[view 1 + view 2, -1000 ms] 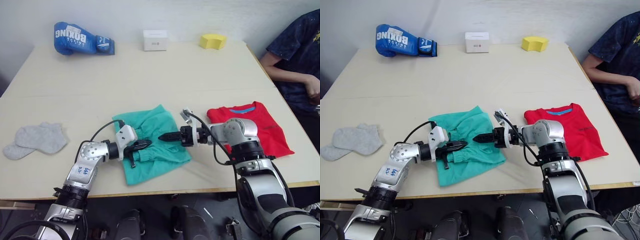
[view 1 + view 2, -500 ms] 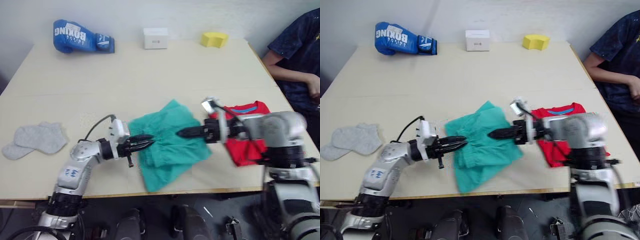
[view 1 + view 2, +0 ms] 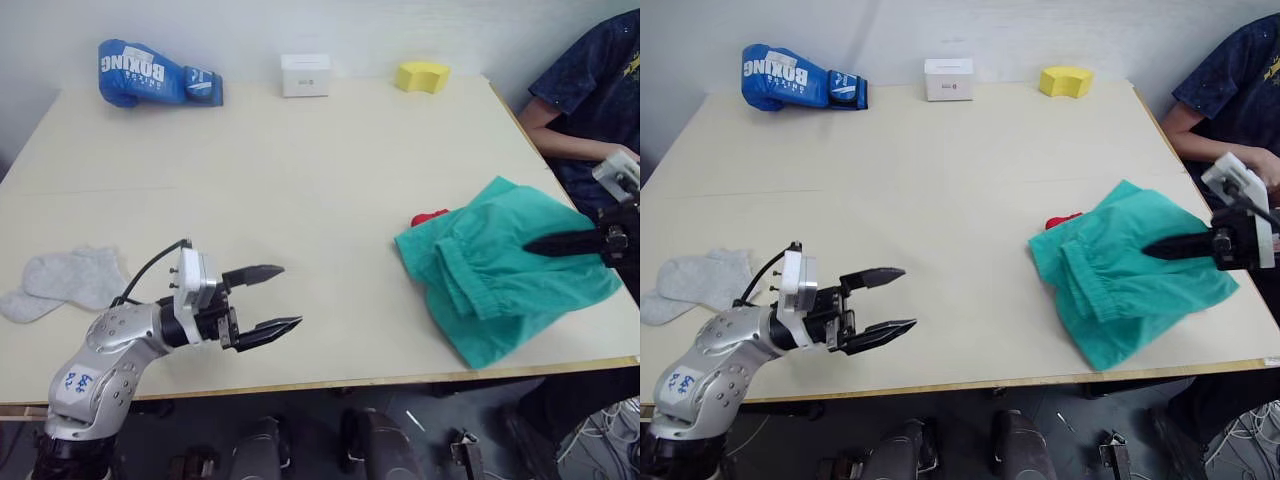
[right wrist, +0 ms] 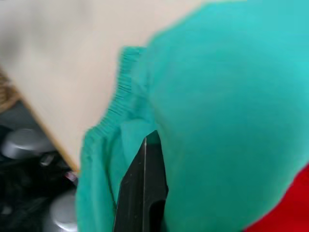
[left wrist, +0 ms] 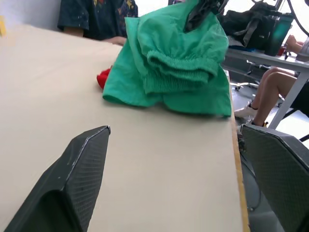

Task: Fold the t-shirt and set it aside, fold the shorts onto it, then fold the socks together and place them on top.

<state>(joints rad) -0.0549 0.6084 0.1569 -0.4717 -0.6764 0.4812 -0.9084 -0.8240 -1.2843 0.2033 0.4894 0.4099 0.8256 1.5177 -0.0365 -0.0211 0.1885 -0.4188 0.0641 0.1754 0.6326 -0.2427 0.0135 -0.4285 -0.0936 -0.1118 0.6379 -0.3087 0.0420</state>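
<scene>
We should lower the shorts (image 3: 505,262) squarely onto the shirt (image 3: 430,217), which peeks out red beyond their far-left edge. Our right gripper (image 3: 556,243) is clamped on the shorts, their long axis running out from its jaws toward our left. Our left gripper (image 3: 268,298), well apart, gapes wide and empty.

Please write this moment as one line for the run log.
left gripper: open, empty, over table | right gripper: shut on shorts | shorts: covering t-shirt | socks: untouched, table's left
</scene>
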